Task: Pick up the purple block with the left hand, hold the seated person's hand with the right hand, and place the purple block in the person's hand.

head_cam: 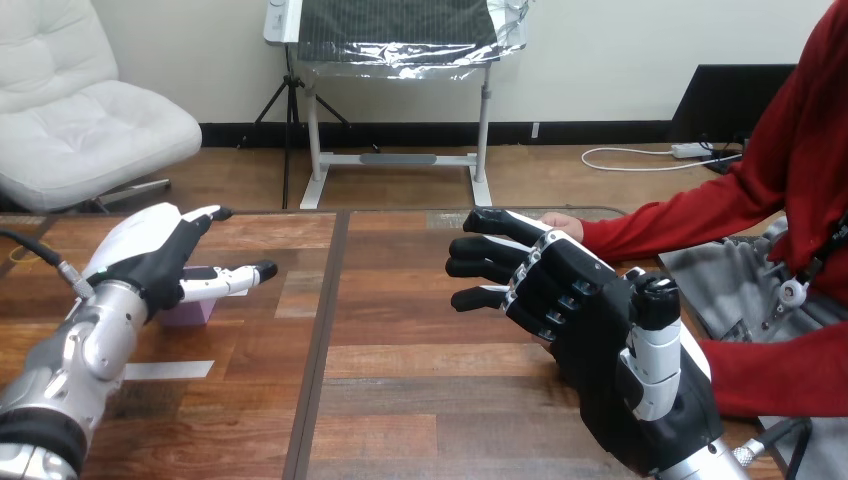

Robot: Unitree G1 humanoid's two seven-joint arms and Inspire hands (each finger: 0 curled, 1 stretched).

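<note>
Head view puts my left hand [150, 258] at the left of the wooden surface [420, 400], its fingers stretched out and released, grasping nothing. The purple block [188, 313] sits on the surface just under that hand and is partly hidden by it; I cannot tell whether they touch. My right hand [590, 330] stands upright at the right, fingers loosely spread and holding nothing. The person's hand [562, 224] lies just behind its fingertips, and I see no finger curled round it.
</note>
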